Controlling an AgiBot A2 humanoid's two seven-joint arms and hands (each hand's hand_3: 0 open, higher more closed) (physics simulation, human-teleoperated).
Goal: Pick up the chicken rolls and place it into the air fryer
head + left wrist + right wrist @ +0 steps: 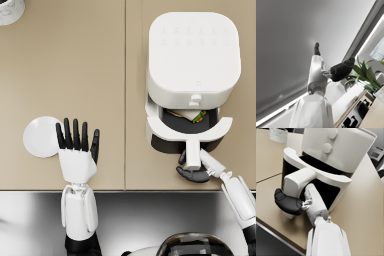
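Nearest the robot, at the table's front edge, the right hand (194, 172) is seen at the handle (192, 151) of the air fryer's drawer (170, 128). In the right wrist view the dark fingers (285, 202) are curled round the handle's lower end, so the handle appears to be held, though how firmly cannot be told. To the left, the left hand (77, 145) is held up above the tan table (75, 75), fingers spread and nothing in it, partly over a small white plate (40, 136).

Further back, the drawer stands partly pulled out from the air fryer (192, 55), and the chicken rolls (192, 116) can be made out inside it, a pale shape with a touch of green and orange, so the placing is judged done.

If the drawer is to be pushed shut, a push off the handle's line could skew it or shove the whole fryer back across the table. A loose grip could slip off the handle.

Most of the rolls are hidden under the fryer's body. The left wrist view shows mostly ceiling, a plant (363, 75) and the left hand. A white pot (10, 10) is cut off at the far corner.
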